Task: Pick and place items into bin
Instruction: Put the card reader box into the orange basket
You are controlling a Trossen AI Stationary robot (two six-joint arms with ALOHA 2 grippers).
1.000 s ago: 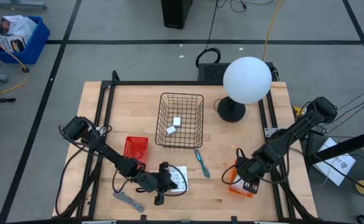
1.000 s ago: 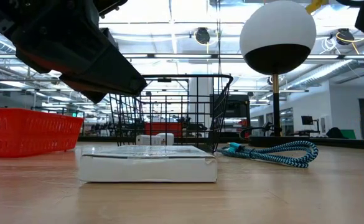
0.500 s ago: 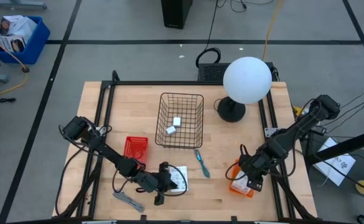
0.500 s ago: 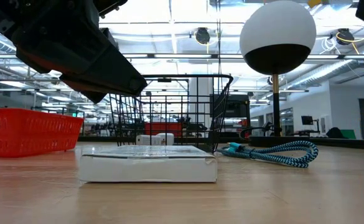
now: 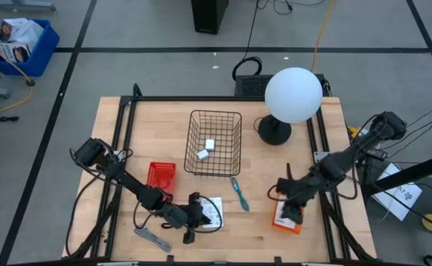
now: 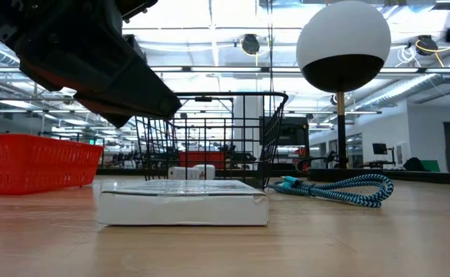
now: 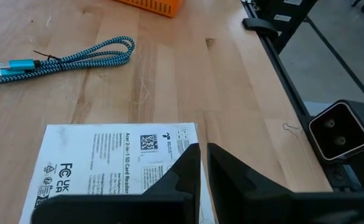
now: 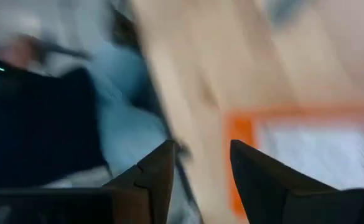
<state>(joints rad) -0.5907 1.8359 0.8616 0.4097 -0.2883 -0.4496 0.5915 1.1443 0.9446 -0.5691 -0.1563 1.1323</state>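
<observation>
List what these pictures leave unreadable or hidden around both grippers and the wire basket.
- Right wrist view: motion blur; the right gripper shows open fingers, but whatever fills the orange tray is unreadable.
- High view: the left gripper covers part of the white printed card packet; contact cannot be judged.
- Low view: the black wire basket bars mask the small white blocks.

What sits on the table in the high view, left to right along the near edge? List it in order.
Grey bundled cable → white card packet, with the left gripper at it → teal braided cable → orange tray, with the right gripper over it.
</observation>
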